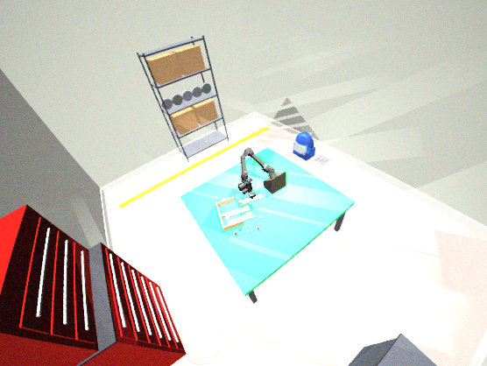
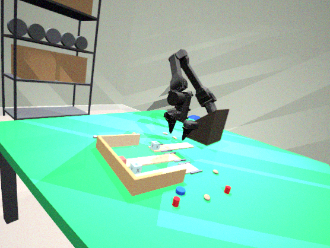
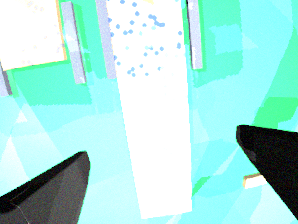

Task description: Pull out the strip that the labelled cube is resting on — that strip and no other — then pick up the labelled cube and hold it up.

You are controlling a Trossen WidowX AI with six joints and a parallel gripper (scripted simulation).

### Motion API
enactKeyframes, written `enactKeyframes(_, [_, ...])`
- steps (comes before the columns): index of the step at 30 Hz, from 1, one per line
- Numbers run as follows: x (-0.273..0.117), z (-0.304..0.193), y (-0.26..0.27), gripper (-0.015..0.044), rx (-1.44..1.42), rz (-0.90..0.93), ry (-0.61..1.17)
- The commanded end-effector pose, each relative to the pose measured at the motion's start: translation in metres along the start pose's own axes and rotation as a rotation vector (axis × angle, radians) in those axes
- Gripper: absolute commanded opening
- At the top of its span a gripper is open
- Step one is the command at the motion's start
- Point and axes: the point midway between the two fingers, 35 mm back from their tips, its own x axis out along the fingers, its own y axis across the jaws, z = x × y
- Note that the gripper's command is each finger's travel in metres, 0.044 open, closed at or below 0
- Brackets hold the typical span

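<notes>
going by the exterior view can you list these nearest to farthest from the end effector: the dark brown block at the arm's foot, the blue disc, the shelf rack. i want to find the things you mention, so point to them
1. Dark brown block (image 1: pixel 275 183) (image 2: pixel 209 129), just right of the end effector (image 2: pixel 177 136) (image 3: pixel 162 140).
2. Blue disc (image 2: pixel 180 190), on the near side, beyond the wooden frame.
3. Shelf rack (image 1: pixel 217 101) (image 2: pixel 94 59), at the far left, behind the table.

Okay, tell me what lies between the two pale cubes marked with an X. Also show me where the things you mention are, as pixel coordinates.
In the exterior view, a white strip (image 2: pixel 160 159) lies between the far cube (image 2: pixel 155 145) and the near cube (image 2: pixel 136 168).
</notes>
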Motion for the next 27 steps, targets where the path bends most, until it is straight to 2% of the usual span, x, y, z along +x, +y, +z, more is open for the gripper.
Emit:
enactKeyframes(1, [-0.001,0.015,0.000,0.0440,-0.005,-0.003,0.004])
enactKeyframes(27, [-0.011,0.116,-0.002,0.0440,-0.002,-0.002,0.000])
